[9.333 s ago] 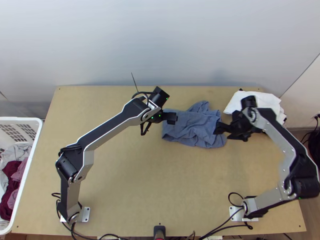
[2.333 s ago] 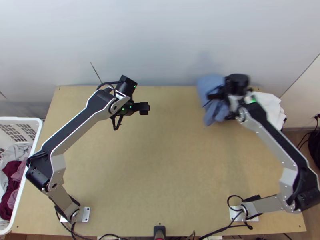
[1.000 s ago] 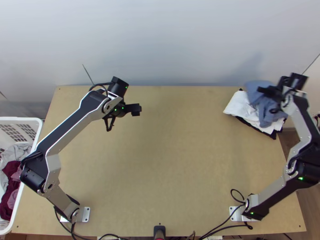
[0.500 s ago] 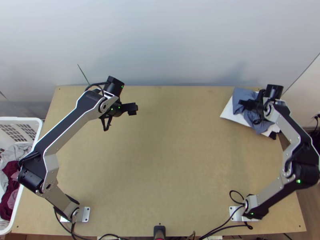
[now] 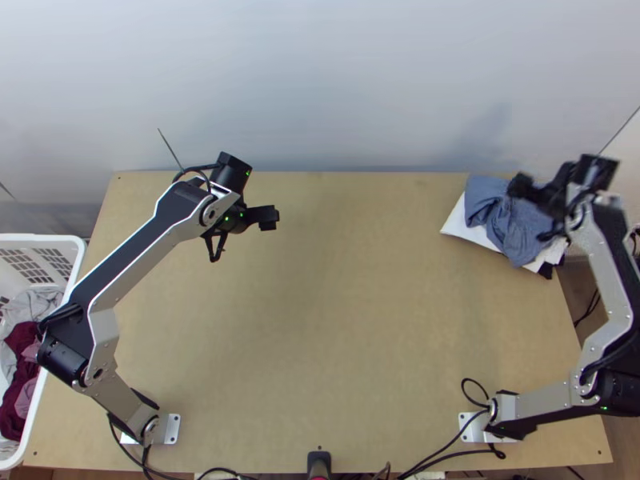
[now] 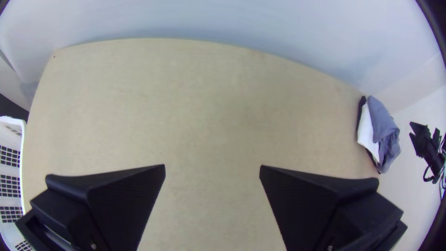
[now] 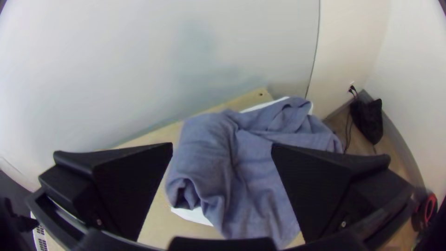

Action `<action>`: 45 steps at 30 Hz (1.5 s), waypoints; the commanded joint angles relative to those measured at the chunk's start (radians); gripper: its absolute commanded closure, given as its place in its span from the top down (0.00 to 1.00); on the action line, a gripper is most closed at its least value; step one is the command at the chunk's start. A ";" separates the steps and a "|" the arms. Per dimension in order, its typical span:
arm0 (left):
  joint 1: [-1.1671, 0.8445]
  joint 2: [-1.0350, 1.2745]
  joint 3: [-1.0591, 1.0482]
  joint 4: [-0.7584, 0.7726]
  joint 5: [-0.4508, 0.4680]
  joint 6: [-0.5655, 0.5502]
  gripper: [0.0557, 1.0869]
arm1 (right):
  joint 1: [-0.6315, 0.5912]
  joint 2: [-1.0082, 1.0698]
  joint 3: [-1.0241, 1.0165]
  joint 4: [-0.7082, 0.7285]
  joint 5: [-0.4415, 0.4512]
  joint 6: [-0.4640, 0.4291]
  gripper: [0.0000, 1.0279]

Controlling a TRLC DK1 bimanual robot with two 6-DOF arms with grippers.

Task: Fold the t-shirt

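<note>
Pale walls (image 5: 320,88) rise behind a light wooden table (image 5: 320,336), where a blue-grey t-shirt (image 5: 514,228) lies bunched and loosely folded atop white cloth (image 5: 461,227) at the far right corner, as the right gripper (image 5: 520,186), fingers parted and released, hangs over it, and the left gripper (image 5: 269,218), likewise spread and holding nothing, hovers well apart above bare wood

Two robot arms, black and silver
The left arm (image 5: 132,260) and right arm (image 5: 614,298) have grey bars, fat black joints (image 5: 61,361), loopy black cables (image 5: 462,388) and tiny green lights (image 5: 242,214). Shiny plates (image 5: 173,430) make their feet. Their wide black fingers (image 6: 125,200) have slanted sides.
</note>
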 commanded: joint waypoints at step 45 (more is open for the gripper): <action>-0.064 -0.363 -0.160 0.060 -0.320 0.032 0.96 | 0.168 -0.439 -0.282 0.127 0.086 -0.001 0.96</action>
